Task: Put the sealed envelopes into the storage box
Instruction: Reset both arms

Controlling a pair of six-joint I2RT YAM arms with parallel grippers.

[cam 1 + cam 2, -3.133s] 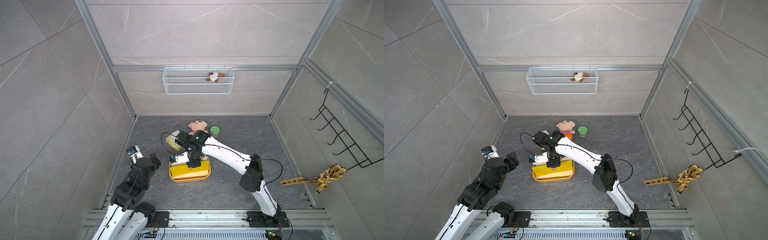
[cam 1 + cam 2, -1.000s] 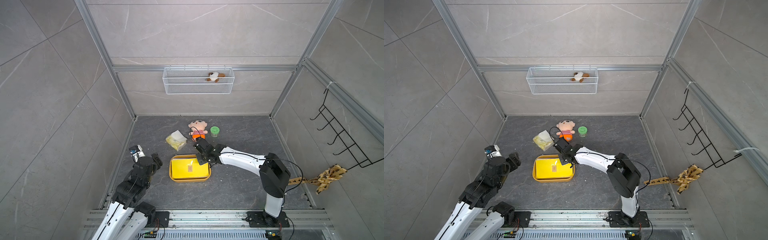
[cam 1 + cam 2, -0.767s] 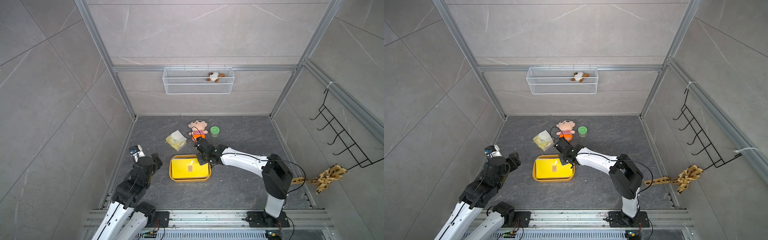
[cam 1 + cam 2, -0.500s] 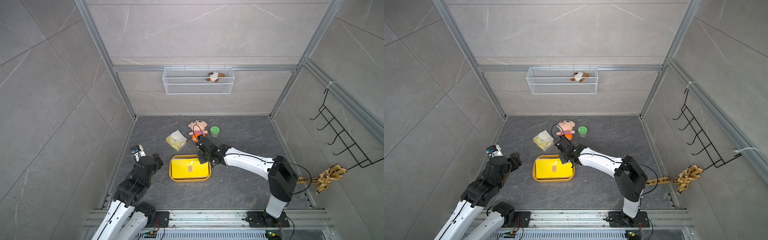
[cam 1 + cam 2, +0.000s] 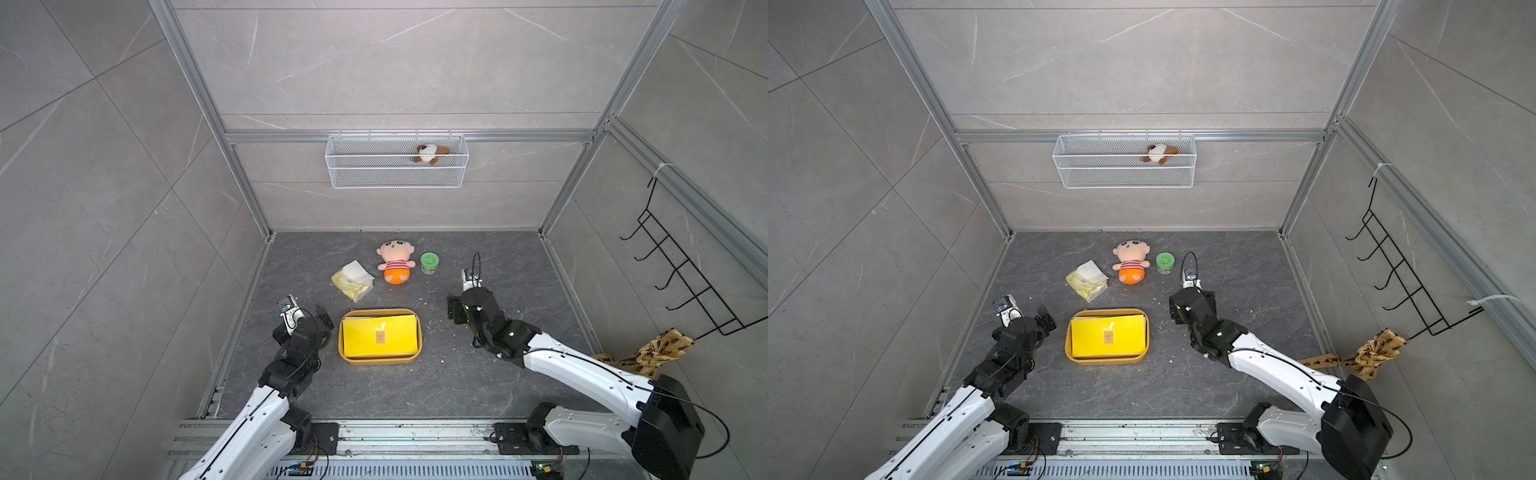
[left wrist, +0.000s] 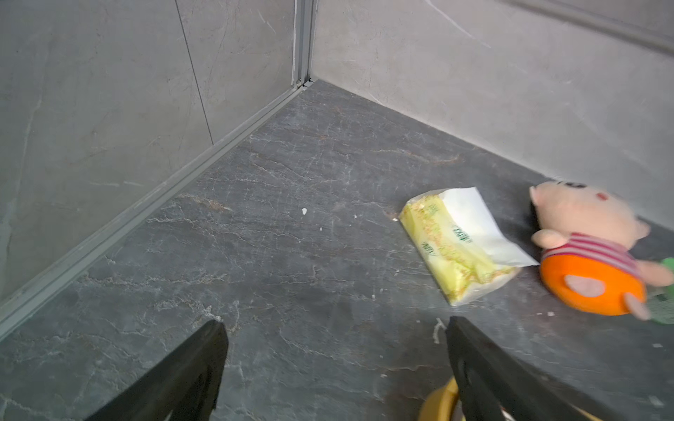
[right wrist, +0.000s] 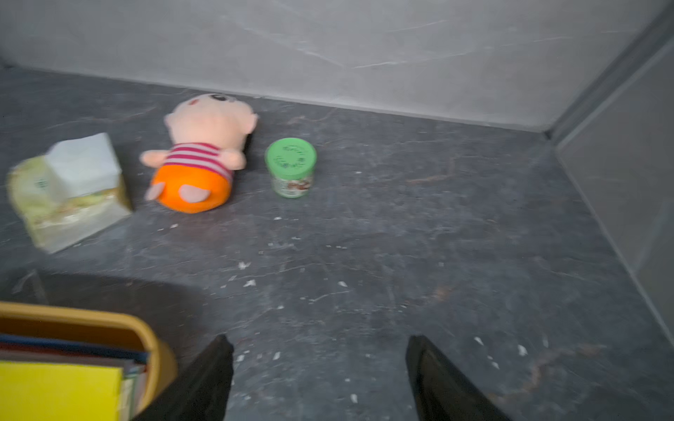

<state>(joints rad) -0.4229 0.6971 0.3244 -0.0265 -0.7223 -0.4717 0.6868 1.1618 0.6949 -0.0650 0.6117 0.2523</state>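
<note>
The left tool (image 6: 333,328), jaws apart and empty, hangs beside the shallow mustard-yellow plastic storage box (image 5: 381,361). Between both tools, the flat paper sealed envelopes (image 5: 365,336) lie stacked inside it, yellow topmost, so the task looks done. The right tool (image 7: 319,340), jaws likewise apart, holds nothing.

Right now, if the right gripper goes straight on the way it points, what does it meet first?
Probably the bare floor just ahead, as the open right gripper looks angled down. Kept level, it would next reach the green-lidded jar, almost in line; depth is unclear.
</note>
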